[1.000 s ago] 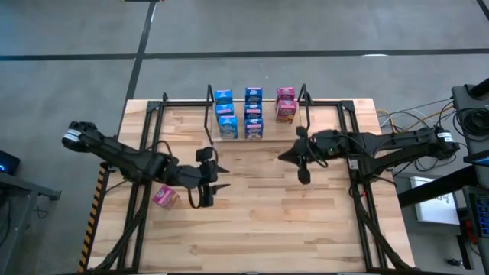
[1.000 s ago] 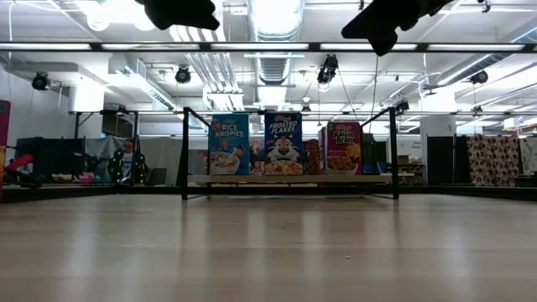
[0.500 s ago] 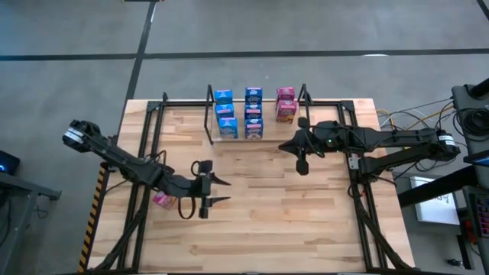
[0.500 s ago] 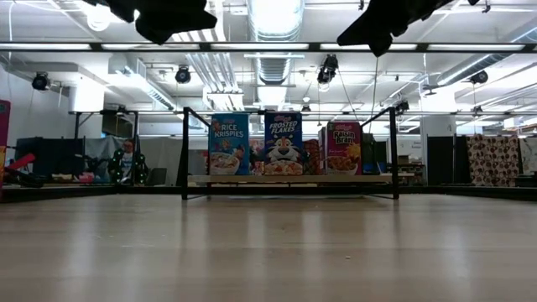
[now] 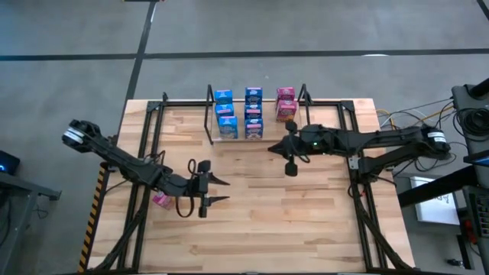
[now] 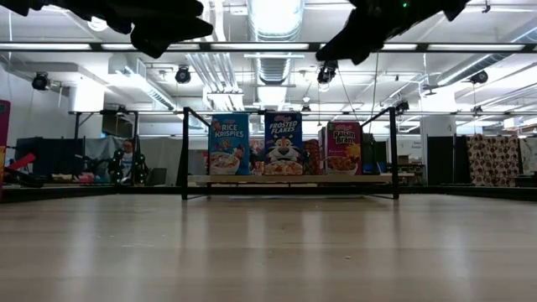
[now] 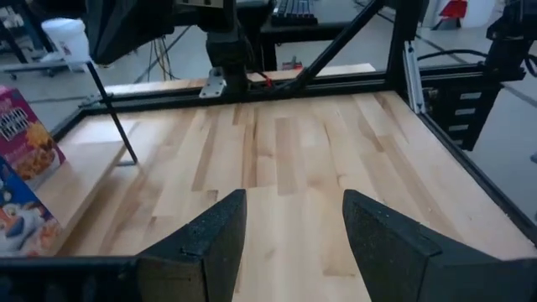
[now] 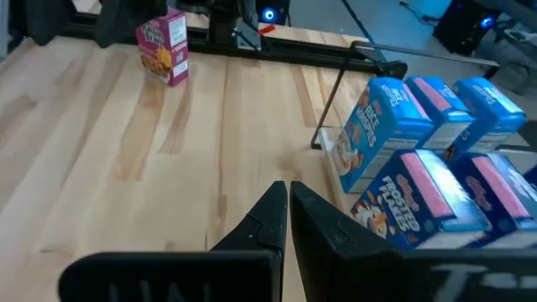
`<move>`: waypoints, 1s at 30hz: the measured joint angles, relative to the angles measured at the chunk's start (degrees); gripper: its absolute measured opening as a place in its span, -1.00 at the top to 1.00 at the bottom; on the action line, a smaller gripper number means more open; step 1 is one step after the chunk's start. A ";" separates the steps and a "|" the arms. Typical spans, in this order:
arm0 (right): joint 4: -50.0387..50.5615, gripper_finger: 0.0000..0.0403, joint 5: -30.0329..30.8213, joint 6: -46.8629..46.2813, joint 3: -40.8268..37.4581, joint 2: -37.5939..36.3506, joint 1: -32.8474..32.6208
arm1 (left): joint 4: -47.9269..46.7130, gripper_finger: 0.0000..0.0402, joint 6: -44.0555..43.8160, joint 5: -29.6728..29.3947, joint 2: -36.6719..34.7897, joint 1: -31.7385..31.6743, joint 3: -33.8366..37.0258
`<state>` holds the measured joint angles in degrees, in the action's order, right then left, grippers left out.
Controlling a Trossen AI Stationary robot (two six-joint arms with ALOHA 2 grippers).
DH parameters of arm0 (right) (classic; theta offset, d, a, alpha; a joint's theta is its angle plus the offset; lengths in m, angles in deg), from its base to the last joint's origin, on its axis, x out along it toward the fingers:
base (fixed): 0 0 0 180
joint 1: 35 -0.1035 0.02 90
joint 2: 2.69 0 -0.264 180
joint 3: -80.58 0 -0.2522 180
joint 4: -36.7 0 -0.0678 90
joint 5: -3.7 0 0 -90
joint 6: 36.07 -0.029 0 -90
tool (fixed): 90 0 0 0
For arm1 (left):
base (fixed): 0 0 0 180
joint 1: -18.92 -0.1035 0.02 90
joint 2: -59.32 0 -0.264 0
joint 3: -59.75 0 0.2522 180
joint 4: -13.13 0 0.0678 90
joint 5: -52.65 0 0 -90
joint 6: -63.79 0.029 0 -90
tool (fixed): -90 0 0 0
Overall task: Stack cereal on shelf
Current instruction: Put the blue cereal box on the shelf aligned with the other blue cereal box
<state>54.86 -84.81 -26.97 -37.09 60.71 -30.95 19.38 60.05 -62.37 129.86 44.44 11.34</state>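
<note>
The left hand [image 5: 212,190] hangs over the bare wooden desk [image 5: 306,214] with its fingers [image 7: 214,243] spread apart and nothing between them, and one pink cereal box [image 5: 160,200] stands on the desk just behind it, beside its arm. The right hand [image 5: 289,157] hovers with its fingers pressed together and empty. The shelf [image 5: 256,114] stands just ahead of it at the desk's far edge, holding blue cereal boxes [image 5: 225,114] in two columns and pink cereal boxes [image 5: 286,104] in a third.
</note>
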 joint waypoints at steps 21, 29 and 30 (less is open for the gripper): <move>-5.83 0.96 -0.23 3.85 4.94 6.70 0.62 | 0.15 0.13 3.97 -0.98 -2.38 0.20 4.77; -2.55 0.96 -0.10 2.08 4.92 6.91 1.03 | 1.18 0.28 10.56 -5.65 -12.94 -0.06 8.63; -2.55 0.96 -0.11 2.12 4.92 6.92 1.03 | 1.22 0.30 11.46 -6.58 -14.21 -0.11 8.98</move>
<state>52.31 -84.92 -24.84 -32.17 67.63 -29.92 20.60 71.50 -68.94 115.65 44.33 20.31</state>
